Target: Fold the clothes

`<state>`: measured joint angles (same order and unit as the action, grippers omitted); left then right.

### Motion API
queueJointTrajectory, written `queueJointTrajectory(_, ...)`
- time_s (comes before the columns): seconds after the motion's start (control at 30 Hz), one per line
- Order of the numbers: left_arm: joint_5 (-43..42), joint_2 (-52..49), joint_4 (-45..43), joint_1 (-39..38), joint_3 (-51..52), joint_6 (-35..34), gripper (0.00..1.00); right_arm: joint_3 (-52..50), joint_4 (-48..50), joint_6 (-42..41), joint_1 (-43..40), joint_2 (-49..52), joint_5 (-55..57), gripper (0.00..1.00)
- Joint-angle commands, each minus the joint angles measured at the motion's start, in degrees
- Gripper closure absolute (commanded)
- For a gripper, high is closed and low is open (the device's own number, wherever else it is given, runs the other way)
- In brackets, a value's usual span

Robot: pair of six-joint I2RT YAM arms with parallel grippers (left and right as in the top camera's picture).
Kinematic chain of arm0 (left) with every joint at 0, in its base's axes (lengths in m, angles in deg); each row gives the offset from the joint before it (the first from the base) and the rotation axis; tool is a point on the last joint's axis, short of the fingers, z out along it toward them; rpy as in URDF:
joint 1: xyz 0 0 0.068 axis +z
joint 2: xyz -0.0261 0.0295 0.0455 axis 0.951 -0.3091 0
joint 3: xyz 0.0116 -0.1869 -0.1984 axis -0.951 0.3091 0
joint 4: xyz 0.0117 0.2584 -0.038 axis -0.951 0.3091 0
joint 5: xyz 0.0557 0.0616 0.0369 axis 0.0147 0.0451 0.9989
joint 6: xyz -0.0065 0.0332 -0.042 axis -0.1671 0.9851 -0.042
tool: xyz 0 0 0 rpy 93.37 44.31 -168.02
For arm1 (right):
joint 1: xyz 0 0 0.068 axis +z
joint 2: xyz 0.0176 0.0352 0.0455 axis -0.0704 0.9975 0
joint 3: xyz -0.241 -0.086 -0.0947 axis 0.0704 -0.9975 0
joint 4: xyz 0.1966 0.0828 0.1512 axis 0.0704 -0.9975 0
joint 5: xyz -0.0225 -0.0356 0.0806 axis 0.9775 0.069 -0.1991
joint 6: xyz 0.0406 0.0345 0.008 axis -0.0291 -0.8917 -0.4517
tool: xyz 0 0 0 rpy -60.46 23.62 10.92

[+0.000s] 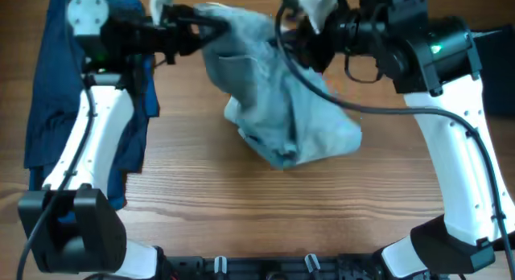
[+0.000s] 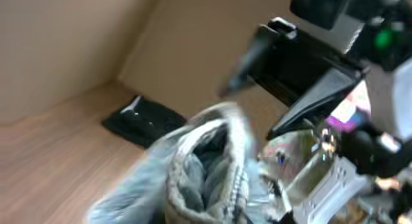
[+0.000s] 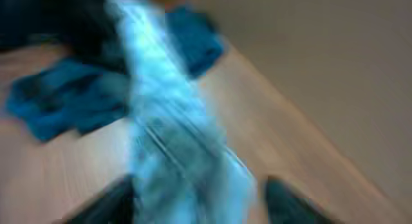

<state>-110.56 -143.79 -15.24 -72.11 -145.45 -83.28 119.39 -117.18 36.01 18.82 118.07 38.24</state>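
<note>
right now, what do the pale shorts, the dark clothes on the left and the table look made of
pale shorts: likely light-wash denim, matte; a stitched pocket outline and thick waistband show.
dark clothes: navy cloth, possibly denim; the weave is too small to tell.
table: wood or wood-look laminate, smooth, with plank grain lines.

Pale light-wash blue denim shorts [image 1: 282,103] hang crumpled from the left pincer [image 1: 197,29], their bulk hanging in the air below the right pincer [image 1: 306,43]. Dark navy-blue garments [image 1: 48,95] lie spread on the left pincer's outer side.

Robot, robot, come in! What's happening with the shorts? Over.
Left gripper shut on denim shorts. Right gripper open. Shorts bunched, unfolded. Navy clothes aside, not blocking.
</note>
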Motion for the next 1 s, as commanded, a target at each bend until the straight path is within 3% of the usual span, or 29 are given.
queueJointTrajectory(0.0, 1.0, 1.8, -1.1, 4.2, -0.2, -13.8, 0.96, 0.7, 4.6, -24.4, -0.9, 2.2, 22.7, 0.18)
queueJointTrajectory(0.03, 0.0, 2.4, -1.1, 4.8, -0.2, -16.5, 0.96, 0.7, 5.2, -28.9, -1.3, 3.3, 25.6, 0.11)
queueJointTrajectory(0.13, -3.6, 3.1, -1.1, 5.9, -0.2, -22.9, 0.96, 0.7, 6.0, -29.6, -2.0, 6.4, 23.5, 0.02)
queueJointTrajectory(0.2, -7.2, 3.0, -0.4, 6.4, -0.2, -26.8, 0.96, 0.7, 5.7, -27.9, -2.0, 9.6, 20.8, 0.00)
queueJointTrajectory(0.3, -7.1, 3.0, 5.7, 6.4, 0.0, -26.7, 0.96, 0.7, 5.6, -26.8, -2.1, 15.3, 17.0, 0.00)
queueJointTrajectory(0.5, -7.0, 3.0, 6.1, 6.4, 0.1, -26.8, 0.96, 0.7, 6.5, -26.9, -6.7, 20.0, 7.4, 0.00)
queueJointTrajectory(0.63, -6.8, 3.3, -1.0, 6.3, -0.2, -28.5, 0.96, 0.7, 8.2, -25.0, -10.6, 20.0, -1.9, 0.00)
queueJointTrajectory(0.77, -6.5, 3.4, -8.6, 6.4, -4.6, -29.1, 0.96, 0.7, 7.6, -22.2, -10.8, 20.0, -2.8, 0.01)
queueJointTrajectory(0.87, -0.7, 3.4, -9.0, 6.4, -9.5, -32.2, 0.96, 0.7, 7.4, -22.2, -10.8, 20.0, -2.8, 0.01)
queueJointTrajectory(0.97, 15.0, 3.5, -5.2, 7.5, -12.1, -40.9, 0.96, 0.7, 7.1, -22.3, -10.8, 20.0, -2.8, 0.00)
